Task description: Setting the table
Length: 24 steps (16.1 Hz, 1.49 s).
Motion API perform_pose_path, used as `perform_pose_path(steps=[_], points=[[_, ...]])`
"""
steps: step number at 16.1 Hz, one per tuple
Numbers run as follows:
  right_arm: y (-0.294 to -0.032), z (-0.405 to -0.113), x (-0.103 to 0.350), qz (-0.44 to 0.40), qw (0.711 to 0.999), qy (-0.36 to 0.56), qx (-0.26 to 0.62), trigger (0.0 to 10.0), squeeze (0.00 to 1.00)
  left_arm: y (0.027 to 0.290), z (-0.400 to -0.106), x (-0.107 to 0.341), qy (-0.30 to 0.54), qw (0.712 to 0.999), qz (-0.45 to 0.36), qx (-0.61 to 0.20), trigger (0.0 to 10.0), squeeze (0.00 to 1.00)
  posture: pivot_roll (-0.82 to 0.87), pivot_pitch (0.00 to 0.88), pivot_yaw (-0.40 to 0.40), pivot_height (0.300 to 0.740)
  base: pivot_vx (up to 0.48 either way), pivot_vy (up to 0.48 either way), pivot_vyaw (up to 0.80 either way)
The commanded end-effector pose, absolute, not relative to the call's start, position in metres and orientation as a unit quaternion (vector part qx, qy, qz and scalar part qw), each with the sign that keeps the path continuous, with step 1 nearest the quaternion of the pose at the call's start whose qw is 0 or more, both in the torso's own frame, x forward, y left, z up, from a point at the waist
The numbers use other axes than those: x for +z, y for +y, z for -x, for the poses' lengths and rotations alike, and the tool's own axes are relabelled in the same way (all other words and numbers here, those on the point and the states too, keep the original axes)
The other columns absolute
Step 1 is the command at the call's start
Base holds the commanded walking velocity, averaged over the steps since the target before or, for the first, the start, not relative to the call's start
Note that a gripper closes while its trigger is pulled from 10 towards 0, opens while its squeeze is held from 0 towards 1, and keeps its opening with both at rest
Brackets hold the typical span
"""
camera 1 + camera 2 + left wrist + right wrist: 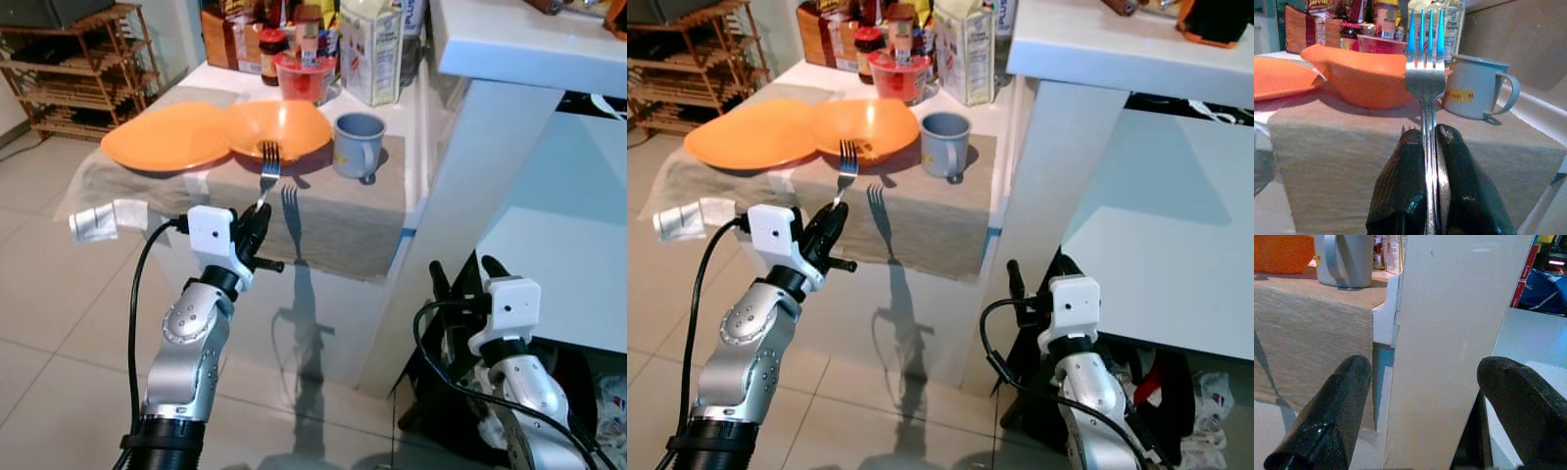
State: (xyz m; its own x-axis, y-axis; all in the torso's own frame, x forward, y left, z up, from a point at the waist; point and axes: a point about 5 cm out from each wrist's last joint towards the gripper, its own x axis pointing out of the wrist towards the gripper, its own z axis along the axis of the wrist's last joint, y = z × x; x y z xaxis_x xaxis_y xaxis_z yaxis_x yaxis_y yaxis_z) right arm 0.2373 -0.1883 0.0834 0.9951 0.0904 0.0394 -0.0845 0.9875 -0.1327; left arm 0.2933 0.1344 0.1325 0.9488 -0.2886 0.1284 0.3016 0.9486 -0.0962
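Upright, the shiny four-tined fork (1426, 73) sits clamped in the left hand (1430, 147).

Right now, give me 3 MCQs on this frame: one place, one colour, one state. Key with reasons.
1. Where does the mug stand?
A. right of the bowl
B. on the plate
C. on the floor

2. What colour are the bowl and plate?
A. blue
B. orange
C. white

3. What is the left gripper doing?
A. open, holding nothing
B. shut on the mug
C. shut on the fork

Key: 1 A, the mug sits on the cloth beside the bowl. 2 B, both are orange. 3 C, its fingers clamp the fork handle, tines up; the right gripper hangs open.
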Motion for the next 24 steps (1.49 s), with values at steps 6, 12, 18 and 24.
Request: perform_pose_path(steps=[6, 12, 18, 24], points=[[-0.192, -0.236, 0.083, 0.066, 0.997, -0.017, 0.038, 10.0, 0.0, 0.129, -0.298, 0.141, -0.073, 0.983, 0.035, -0.166, 0.0, 0.0, -0.1, 0.0, -0.005, 0.727, -0.044, 0.0, 0.0], [-0.189, -0.238, 0.083, 0.066, 0.997, -0.016, 0.038, 10.0, 0.0, 0.122, -0.305, 0.145, -0.072, 0.98, 0.032, -0.182, 0.0, 0.0, -0.11, 0.0, -0.001, 0.727, 0.0, -0.238, 0.0], [-0.191, -0.237, 0.087, 0.07, 0.997, -0.026, 0.033, 10.0, 0.0, 0.116, -0.31, 0.147, -0.074, 0.976, 0.029, -0.201, 0.0, 0.0, -0.12, 0.0, 0.005, 0.727, 0.0, -0.44, 0.0], [-0.192, -0.238, 0.088, 0.075, 0.996, -0.03, 0.029, 10.0, 0.0, 0.112, -0.312, 0.144, -0.073, 0.974, 0.03, -0.211, 0.0, 0.0, -0.12, 0.0, 0.007, 0.727, 0.04, -0.426, -0.25]])
